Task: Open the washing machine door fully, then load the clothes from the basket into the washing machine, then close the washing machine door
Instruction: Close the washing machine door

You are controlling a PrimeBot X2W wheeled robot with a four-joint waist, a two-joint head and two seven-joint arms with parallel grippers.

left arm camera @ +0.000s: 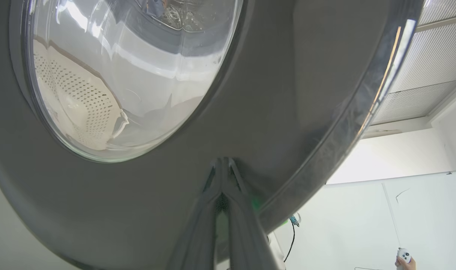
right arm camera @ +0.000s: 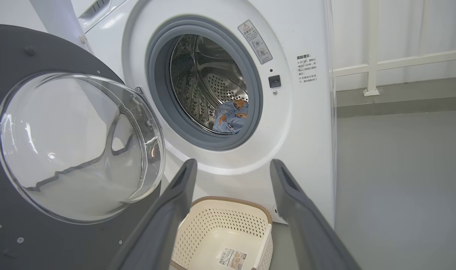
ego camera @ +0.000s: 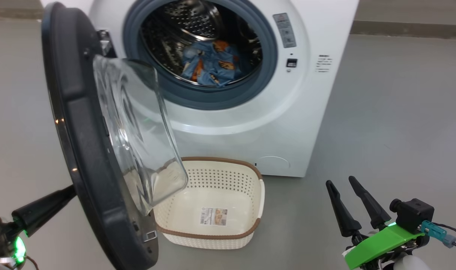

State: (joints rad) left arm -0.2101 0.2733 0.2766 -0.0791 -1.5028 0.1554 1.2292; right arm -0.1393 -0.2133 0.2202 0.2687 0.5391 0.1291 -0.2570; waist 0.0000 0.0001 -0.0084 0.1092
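Note:
The washing machine (ego camera: 250, 127) stands with its door (ego camera: 81, 123) swung out to the left, the glass bowl facing the drum. The light blue clothes (ego camera: 211, 63) lie inside the steel drum. The cream basket (ego camera: 220, 178) sits on the floor below the opening, holding just a paper label. My left gripper (ego camera: 68, 193) is shut, and its tips (left arm camera: 223, 162) press against the outer black face of the door (left arm camera: 273, 93). My right gripper (ego camera: 340, 182) hangs open at the lower right, holding nothing. The right wrist view takes in the door (right arm camera: 44, 48), clothes (right arm camera: 231, 116) and basket (right arm camera: 228, 221) past the right gripper (right arm camera: 233, 165).
Grey floor stretches to the right of the washing machine (right arm camera: 299, 123), with a white railing (right arm camera: 370, 48) and wall behind. In the left wrist view, a person's hand holding a small controller (left arm camera: 404, 258) shows at the bottom right against a white wall.

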